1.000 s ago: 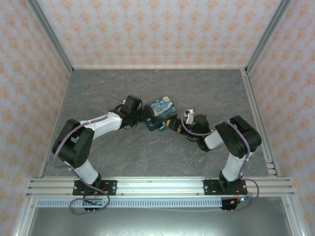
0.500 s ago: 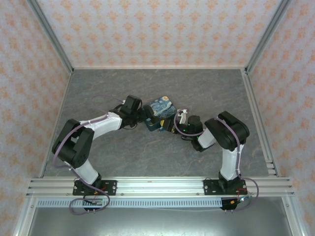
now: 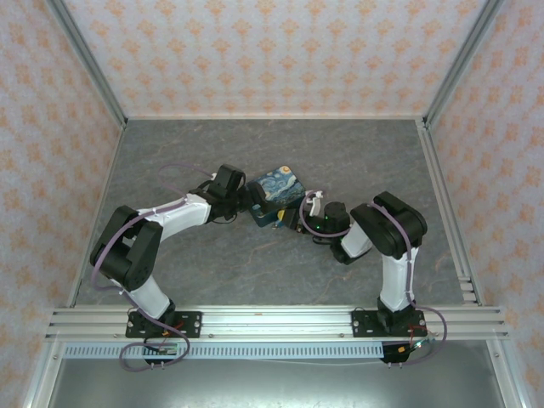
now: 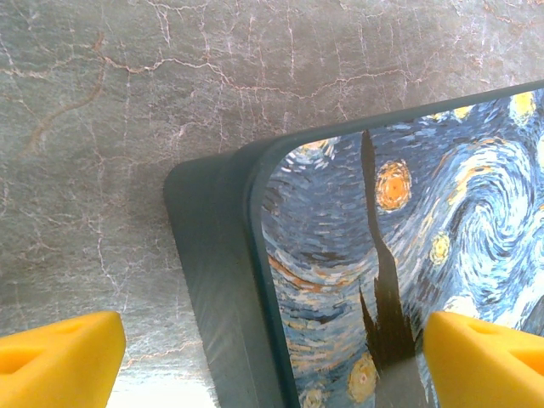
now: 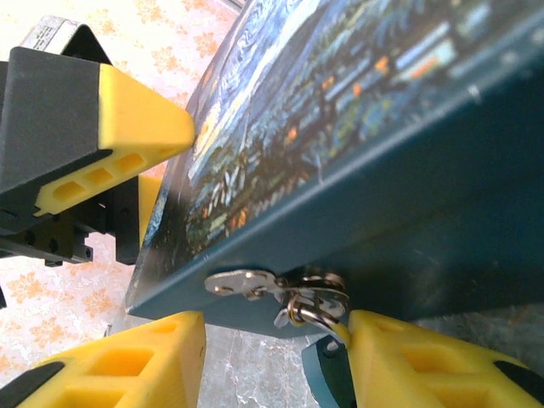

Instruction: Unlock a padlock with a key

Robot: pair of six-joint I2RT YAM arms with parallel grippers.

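Note:
The starry-night box (image 3: 281, 189) sits mid-table. Under its front wall hangs the padlock (image 5: 326, 379), a small teal body half hidden by my right finger, its thin shackle (image 5: 316, 318) through the silver latch (image 5: 242, 281). Small metal rings cluster there; I cannot tell which piece is the key. My right gripper (image 5: 276, 350) (image 3: 292, 219) is half open and closing, its jaws either side of the latch, with the right fingertip (image 5: 374, 333) touching the shackle. My left gripper (image 4: 272, 361) (image 3: 252, 206) is open wide astride the box's corner (image 4: 255, 221), one finger over the lid.
Grey stone-patterned table top (image 3: 255, 144) with patterned walls all round and aluminium rails (image 3: 442, 212) at the sides. Both arms meet at the box in the middle. From the right wrist, the left gripper's yellow finger (image 5: 140, 127) rests against the lid.
The right arm has slid left toward the box's front wall, and its jaws have narrowed around the latch. The left arm and box have stayed put.

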